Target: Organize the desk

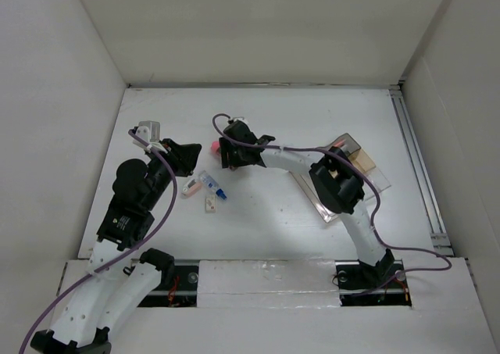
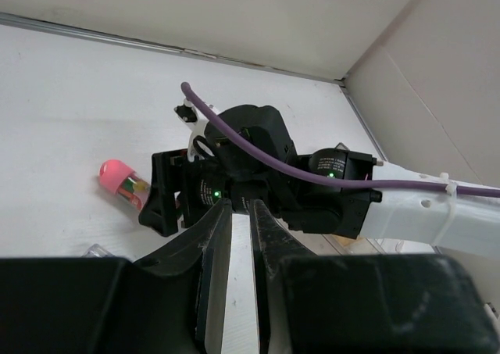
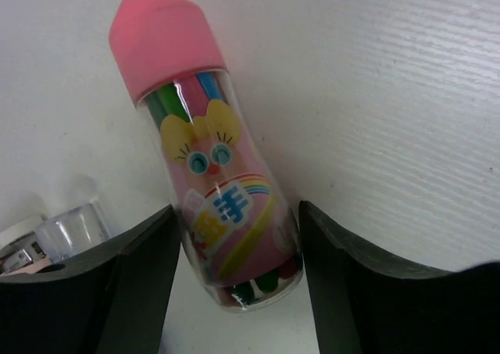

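A clear bottle of coloured pens with a pink cap (image 3: 211,159) lies flat on the white desk (image 1: 273,119). My right gripper (image 3: 237,209) is open, one finger on each side of the bottle's base, and the bottle rests on the surface. The top view puts the bottle (image 1: 216,146) just left of the right gripper (image 1: 224,152). My left gripper (image 1: 186,157) hovers close by on the left. Its fingers (image 2: 219,237) stand almost together with nothing between them. In its view the bottle (image 2: 121,180) lies left of the right arm's wrist (image 2: 250,143).
Three small items lie near the left gripper: a pink-and-white piece (image 1: 191,188), a blue-tipped one (image 1: 213,185) and a small pale one (image 1: 209,204). A clear compartment tray (image 1: 367,178) sits under the right arm. A metal rail (image 1: 418,166) runs along the right edge, and white walls enclose the desk.
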`<state>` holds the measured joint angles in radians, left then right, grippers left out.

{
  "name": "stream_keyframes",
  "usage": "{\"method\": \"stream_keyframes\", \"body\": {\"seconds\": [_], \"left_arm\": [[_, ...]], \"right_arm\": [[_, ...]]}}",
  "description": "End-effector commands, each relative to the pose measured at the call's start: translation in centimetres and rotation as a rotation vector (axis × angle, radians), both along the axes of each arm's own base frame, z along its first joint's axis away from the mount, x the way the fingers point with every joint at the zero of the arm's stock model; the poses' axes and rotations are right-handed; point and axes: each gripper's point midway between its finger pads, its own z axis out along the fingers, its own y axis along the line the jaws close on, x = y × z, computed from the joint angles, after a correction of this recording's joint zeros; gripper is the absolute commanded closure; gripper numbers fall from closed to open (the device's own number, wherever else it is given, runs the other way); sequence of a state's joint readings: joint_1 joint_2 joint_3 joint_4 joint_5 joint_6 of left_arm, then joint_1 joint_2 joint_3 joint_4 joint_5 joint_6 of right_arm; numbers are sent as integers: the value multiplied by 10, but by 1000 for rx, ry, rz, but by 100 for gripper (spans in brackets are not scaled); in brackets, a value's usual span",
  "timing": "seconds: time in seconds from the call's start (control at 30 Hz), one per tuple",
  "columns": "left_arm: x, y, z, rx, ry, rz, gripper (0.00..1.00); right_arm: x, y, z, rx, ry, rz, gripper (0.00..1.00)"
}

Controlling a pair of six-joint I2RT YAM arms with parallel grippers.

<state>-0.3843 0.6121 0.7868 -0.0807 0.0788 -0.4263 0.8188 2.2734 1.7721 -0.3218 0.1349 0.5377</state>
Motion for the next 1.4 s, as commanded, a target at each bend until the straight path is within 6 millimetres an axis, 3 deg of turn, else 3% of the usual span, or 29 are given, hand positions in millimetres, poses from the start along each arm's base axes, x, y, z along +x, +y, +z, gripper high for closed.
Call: {"method": "stream_keyframes", "body": {"seconds": [0.0, 0.03, 0.07, 0.2, 0.37, 0.47, 0.53, 0.57, 0.6, 0.7, 0.73, 0.8, 0.83, 0.93, 1.03, 1.1, 1.13, 1.17, 1.3, 1.37], "left_arm": [[-4, 0, 29, -29, -76, -11, 88], [-3, 1, 28, -28, -74, -6, 88], [-4, 1, 29, -28, -74, -6, 88], [-4, 0, 29, -29, -79, -11, 88], [-5, 0, 29, -28, -82, -17, 88], [-4, -2, 28, -28, -76, -20, 88], [-4, -2, 28, -25, -79, -25, 88], [-5, -2, 29, -26, -82, -23, 88], [-5, -1, 28, -26, -82, -23, 88], [-4, -3, 28, -27, -78, -29, 88], [-4, -4, 27, -26, -77, -32, 88], [-5, -4, 29, -30, -82, -34, 88], [-5, -4, 29, -30, -82, -35, 88], [-4, -6, 28, -30, -77, -42, 88], [-2, -8, 27, -31, -73, -49, 88], [-2, -9, 26, -31, -68, -57, 88], [-2, -10, 25, -30, -65, -58, 88], [-1, -10, 25, -32, -66, -58, 88], [0, -12, 24, -31, -58, -68, 88], [1, -13, 22, -31, -54, -71, 88]], "right_arm": [[-10, 4, -5, -11, 32, 37, 34], [-15, 8, -6, -9, 34, 45, 39], [-14, 7, -6, -10, 33, 38, 55], [-15, 7, 9, 54, -4, 14, 83], [-10, 5, 67, 225, -80, -24, 88], [-8, -18, 135, 382, -159, -63, 88], [-11, -37, 144, 451, -160, -115, 88], [-11, -42, 162, 515, -187, -113, 88], [-17, -64, 169, 553, -184, -146, 88], [-18, -104, 185, 636, -216, -223, 88], [-30, -123, 182, 642, -218, -254, 88], [-36, -152, 182, 683, -225, -358, 88], [-50, -180, 174, 691, -234, -421, 88], [-62, -236, 166, 782, -256, -644, 87], [-106, -306, 142, 926, -299, -928, 87], [-119, -330, 136, 983, -353, -1002, 87], [-128, -343, 121, 966, -356, -1059, 87], [-136, -358, 128, 1029, -405, -1088, 86], [-149, -385, 126, 1045, -458, -1167, 84], [-149, -388, 122, 1028, -453, -1177, 82]]}}
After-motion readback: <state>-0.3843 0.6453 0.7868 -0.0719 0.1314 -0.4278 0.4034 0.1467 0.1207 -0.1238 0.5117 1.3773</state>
